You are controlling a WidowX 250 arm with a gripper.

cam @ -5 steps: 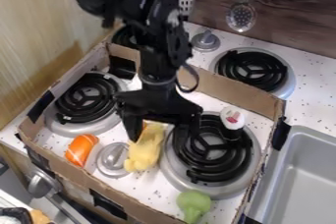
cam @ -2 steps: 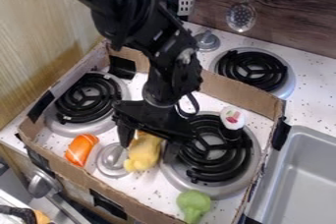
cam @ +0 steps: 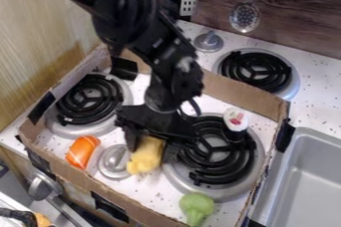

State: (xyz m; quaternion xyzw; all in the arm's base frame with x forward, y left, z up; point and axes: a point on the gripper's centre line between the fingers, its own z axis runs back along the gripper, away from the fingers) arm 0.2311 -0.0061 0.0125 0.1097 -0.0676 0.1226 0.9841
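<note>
Camera view: the black gripper (cam: 152, 146) is low over the stovetop (cam: 143, 188), at a yellow toy (cam: 146, 157). That yellow toy lies between a round grey knob (cam: 114, 162) and the right coil burner (cam: 213, 164), and its far end sits between the fingers. They stand apart, on its left and right sides; whether they press on it, I cannot tell.

A low cardboard wall (cam: 243, 102) with black tape pieces encloses 2 coil burners, the left burner (cam: 90, 99) and the right burner. An orange toy with white stripes (cam: 82, 151) lies to the left of the knob, near the wall's near left side. A green broccoli toy (cam: 196, 208) is at the near edge, just beside the right burner. A black toy with a white top (cam: 236, 122) stands upright at the far right part of that burner.

Beyond the wall are 2 more burners (cam: 256, 71) and a far knob (cam: 209, 42). A slotted turner (cam: 189, 3) and a perforated spoon (cam: 244, 17) hang at the far side. A grey sink (cam: 305, 176) is at the right.
</note>
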